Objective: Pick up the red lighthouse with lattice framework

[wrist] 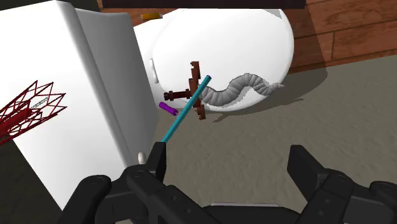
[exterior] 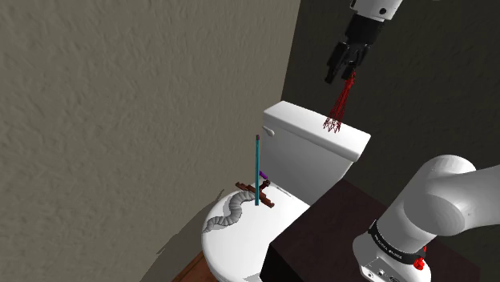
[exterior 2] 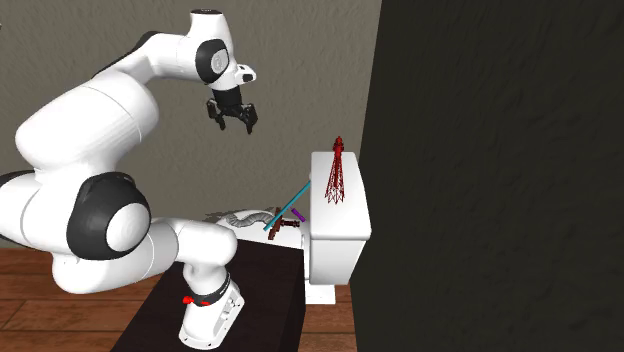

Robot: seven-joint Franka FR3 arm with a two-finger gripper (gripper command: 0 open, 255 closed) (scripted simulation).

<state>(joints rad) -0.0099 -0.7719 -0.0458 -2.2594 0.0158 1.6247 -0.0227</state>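
White arm [exterior 2: 90,130]: largest item, reared over its dark stand [exterior: 320,232]

White toilet [exterior: 308,160]: tank against the wall, closed bowl lid in front of it

Black gripper [exterior 2: 232,126]: fingers apart, nothing between them. In the second exterior view it hangs high, well apart from the tank, toward that view's left

Red lattice lighthouse [exterior 2: 336,175]: upright on the tank lid, untouched. In the wrist view it [wrist: 28,111] lies off to one side of the gripper [wrist: 230,159], outside the fingers

Grey segmented curl [wrist: 245,89]: lying on the bowl lid

Teal rod [wrist: 188,111]: rising from the bowl lid, beside the brown piece

Brown cross-shaped piece [wrist: 194,89]: on the bowl lid, touching the curl's end

Purple stub [wrist: 168,109]: smallest, just beside the rod

Progress, as judged: early. Approach under way, no grasp made. Left to do: centre over the lighthouse, come down, close on the lattice, lift
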